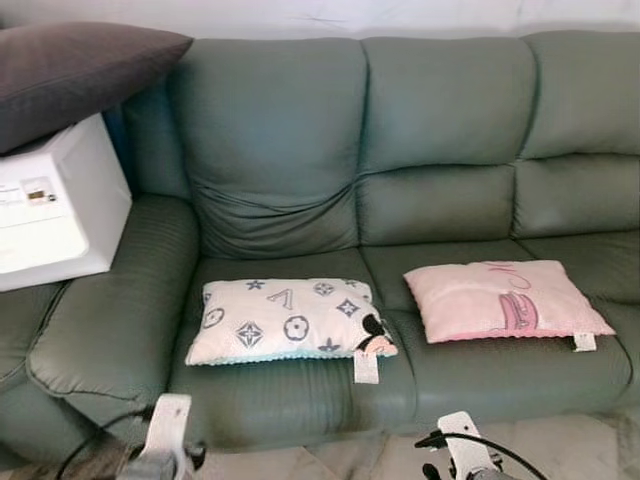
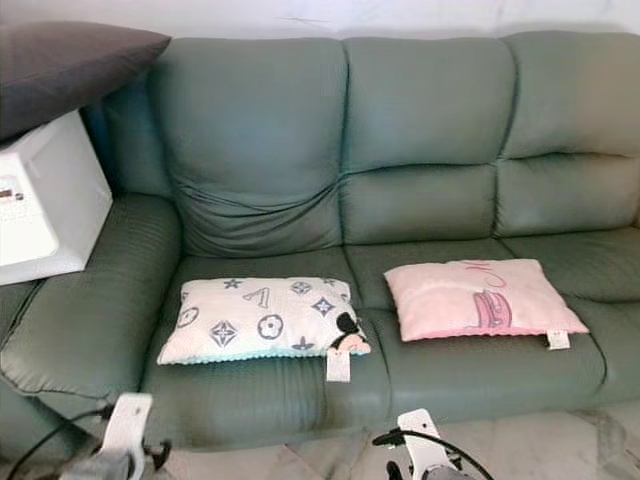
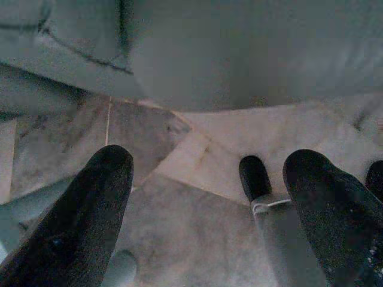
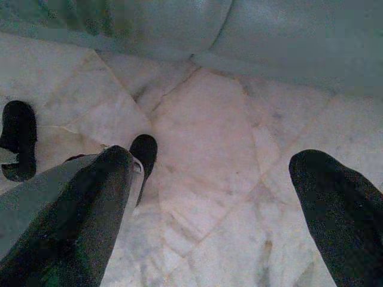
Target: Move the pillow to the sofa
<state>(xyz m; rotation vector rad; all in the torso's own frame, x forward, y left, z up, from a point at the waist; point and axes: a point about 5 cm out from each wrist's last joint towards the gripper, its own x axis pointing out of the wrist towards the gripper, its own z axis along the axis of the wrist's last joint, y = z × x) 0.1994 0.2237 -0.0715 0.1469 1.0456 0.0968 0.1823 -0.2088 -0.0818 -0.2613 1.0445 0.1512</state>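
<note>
On the green sofa [image 1: 450,130] seat lay the white patterned pillow [image 1: 285,320] beside a pink pillow [image 1: 505,298], seemingly already delivered, which would explain why the left gripper [image 3: 209,197] and right gripper [image 4: 215,197] hung low over the floor [image 4: 197,119], fingers spread wide and empty.

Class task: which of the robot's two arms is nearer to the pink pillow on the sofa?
Right. The right arm hangs low in front of the sofa, just left of the pink pillow; the left arm hangs further off, below the white patterned pillow.
</note>
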